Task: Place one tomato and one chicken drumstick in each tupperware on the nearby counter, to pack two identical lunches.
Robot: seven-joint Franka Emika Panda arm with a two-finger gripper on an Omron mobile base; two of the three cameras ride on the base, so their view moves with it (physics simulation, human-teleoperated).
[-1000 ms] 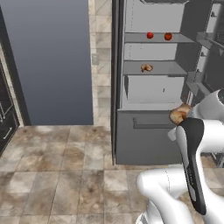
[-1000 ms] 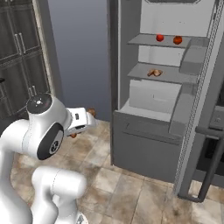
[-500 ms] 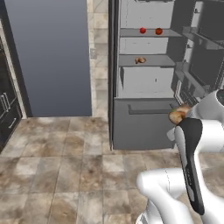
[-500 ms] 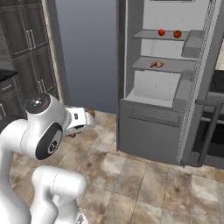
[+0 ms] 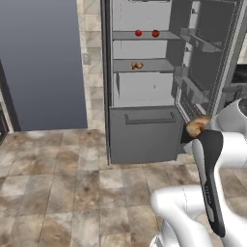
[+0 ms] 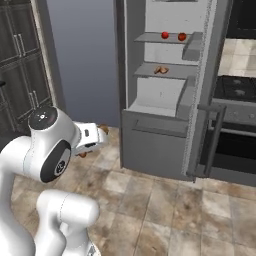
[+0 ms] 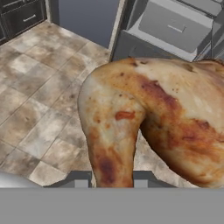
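Jaws clamped on a chicken drumstick [image 7: 148, 127], long axis across them, narrow bone end toward the fingertips.

The chicken drumstick [image 7: 148, 127] shows between the fingers [image 7: 78, 180].

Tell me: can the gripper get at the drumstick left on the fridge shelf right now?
Probably not: the gripper is shut on a chicken drumstick and sits low, away from the open fridge; the shelf drumstick looks beyond reach.
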